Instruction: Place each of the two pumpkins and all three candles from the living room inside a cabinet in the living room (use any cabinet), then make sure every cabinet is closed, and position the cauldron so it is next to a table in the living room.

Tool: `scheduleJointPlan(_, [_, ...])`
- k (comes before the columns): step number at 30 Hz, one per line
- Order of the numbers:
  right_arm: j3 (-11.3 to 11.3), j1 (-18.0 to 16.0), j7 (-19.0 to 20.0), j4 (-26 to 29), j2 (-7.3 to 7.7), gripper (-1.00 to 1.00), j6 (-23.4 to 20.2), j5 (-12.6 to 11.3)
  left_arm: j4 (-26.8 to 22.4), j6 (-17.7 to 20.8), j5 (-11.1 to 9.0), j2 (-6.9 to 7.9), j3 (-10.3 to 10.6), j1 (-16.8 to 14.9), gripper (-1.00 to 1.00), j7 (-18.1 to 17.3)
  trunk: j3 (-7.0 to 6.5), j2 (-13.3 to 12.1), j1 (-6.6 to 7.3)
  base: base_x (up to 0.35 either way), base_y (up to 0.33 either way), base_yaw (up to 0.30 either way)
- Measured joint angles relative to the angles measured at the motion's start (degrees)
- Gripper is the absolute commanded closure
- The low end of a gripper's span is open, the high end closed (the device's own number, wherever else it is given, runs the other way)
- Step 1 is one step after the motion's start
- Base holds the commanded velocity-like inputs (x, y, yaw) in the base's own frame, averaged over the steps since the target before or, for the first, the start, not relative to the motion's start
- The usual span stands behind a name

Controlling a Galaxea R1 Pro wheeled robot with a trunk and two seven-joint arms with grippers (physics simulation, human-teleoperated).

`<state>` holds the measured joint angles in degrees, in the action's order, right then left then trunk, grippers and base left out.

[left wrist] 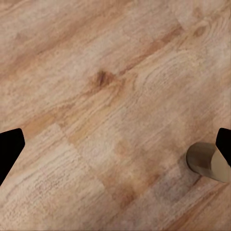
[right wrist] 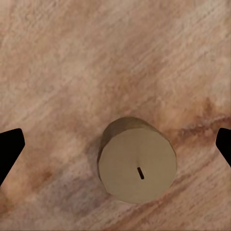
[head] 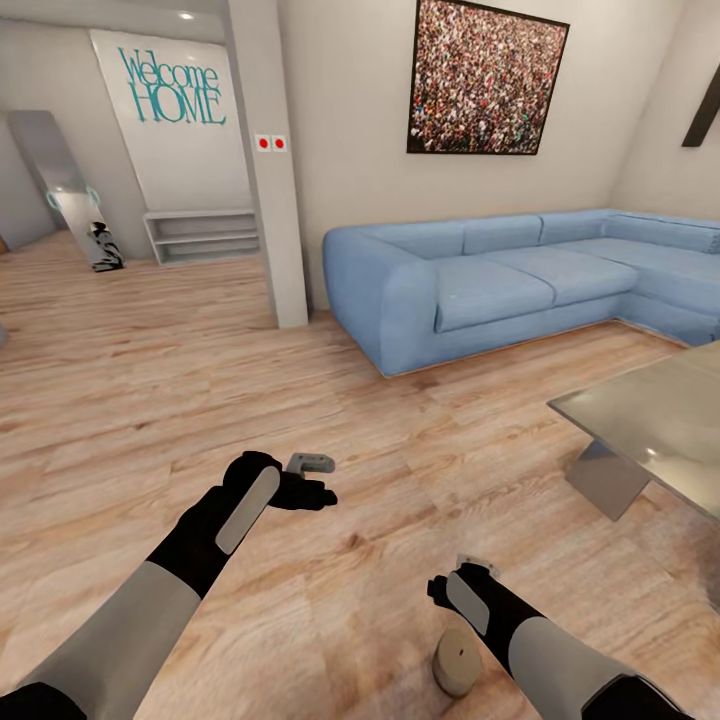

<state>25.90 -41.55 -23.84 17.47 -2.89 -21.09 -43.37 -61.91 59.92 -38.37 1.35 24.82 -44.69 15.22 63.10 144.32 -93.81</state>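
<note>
A short tan candle (head: 456,662) with a dark wick stands upright on the wood floor, also seen as the candle (right wrist: 138,166) and the candle (left wrist: 208,161). My right gripper (head: 440,592) hangs above it, open (right wrist: 115,147), with the candle between and below its wide-apart fingertips, untouched. My left gripper (head: 315,492) is open over bare floor (left wrist: 115,147), to the candle's left. The grey glass-topped table (head: 650,420) stands at the right. Pumpkins, cabinet and cauldron are out of view.
A light-blue corner sofa (head: 520,280) runs along the far wall behind the table. A white pillar (head: 270,160) stands left of it. Pale open shelves (head: 200,235) and a leaning board (head: 70,190) are at the back left. Wood floor (head: 150,380) spreads between them.
</note>
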Motion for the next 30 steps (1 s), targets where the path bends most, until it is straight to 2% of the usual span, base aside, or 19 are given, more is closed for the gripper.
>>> scheduleJointPlan(2, [0.0, 0.0, 0.0, 0.0, 0.02, -1.0, 0.0, 0.0, 0.0, 0.0, 0.0, 0.0, 0.0, 0.0, -1.0, 0.0, 0.0, 0.0, 0.0, 0.018, -0.002, 0.0])
scheduleJointPlan(30, [0.0, 0.0, 0.0, 0.1, 0.4, -1.0, 0.1, 0.0, -0.2, 0.0, 0.1, 0.01, 0.1, 0.0, -1.0, 0.0, 6.2, 0.4, -0.73, 0.001, 0.0, 0.0])
